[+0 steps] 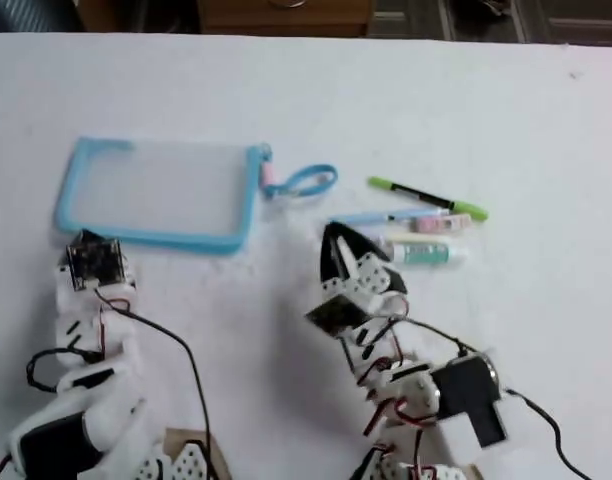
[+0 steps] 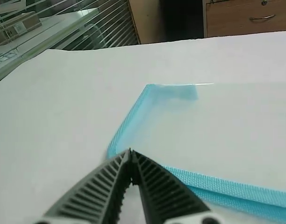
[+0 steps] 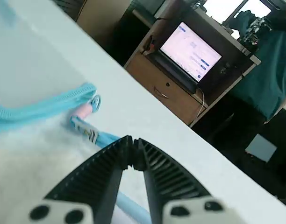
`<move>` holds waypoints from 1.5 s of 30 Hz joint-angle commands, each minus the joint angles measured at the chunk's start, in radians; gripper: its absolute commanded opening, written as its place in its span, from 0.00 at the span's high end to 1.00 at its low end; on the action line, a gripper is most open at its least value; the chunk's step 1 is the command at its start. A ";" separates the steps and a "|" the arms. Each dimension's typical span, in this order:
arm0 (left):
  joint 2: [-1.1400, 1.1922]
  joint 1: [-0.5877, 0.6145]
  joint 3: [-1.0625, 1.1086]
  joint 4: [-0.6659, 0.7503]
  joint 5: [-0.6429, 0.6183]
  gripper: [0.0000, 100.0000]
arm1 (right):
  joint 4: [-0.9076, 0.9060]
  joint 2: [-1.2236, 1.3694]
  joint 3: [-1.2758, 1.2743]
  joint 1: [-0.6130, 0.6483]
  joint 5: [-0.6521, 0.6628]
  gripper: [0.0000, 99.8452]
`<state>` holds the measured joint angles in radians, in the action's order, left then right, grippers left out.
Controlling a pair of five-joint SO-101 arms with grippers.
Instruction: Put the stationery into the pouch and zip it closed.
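Pouch (image 1: 156, 192) with blue border lies flat on the white table (image 1: 466, 100). My left gripper (image 2: 130, 157) has its jaws pressed together and holds nothing; its tip is just beside the pouch's near corner. My right gripper (image 3: 133, 147) is also closed and empty, near the stationery: a green pen (image 1: 426, 197), a blue pen (image 1: 381, 217) and two small tubes (image 1: 426, 253), all outside the pouch.

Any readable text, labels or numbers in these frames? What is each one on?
Nothing can be read in any view.
White tube: greenish print on its label, too blurred to read.
Pink stick: marks on its label, too small to read.
Laptop screen: lines of text, too small to read.
Blue strap at the pouch zip: dark marks, blurred.
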<state>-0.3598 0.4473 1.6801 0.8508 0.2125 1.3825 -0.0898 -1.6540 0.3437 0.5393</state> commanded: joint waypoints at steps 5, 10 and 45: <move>0.002 -0.005 -0.005 0.014 0.002 0.98 | -0.547 -0.349 0.028 0.128 -0.150 0.98; 0.002 -0.004 -0.005 0.015 0.002 0.98 | -1.405 -0.691 0.509 0.088 -0.298 0.97; 0.002 -0.002 -0.006 0.012 0.002 0.98 | -2.255 0.041 1.330 0.042 0.732 0.83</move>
<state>-0.3598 0.4473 1.6801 0.8508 0.2125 -0.8976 0.0038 -0.3544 0.3728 1.3111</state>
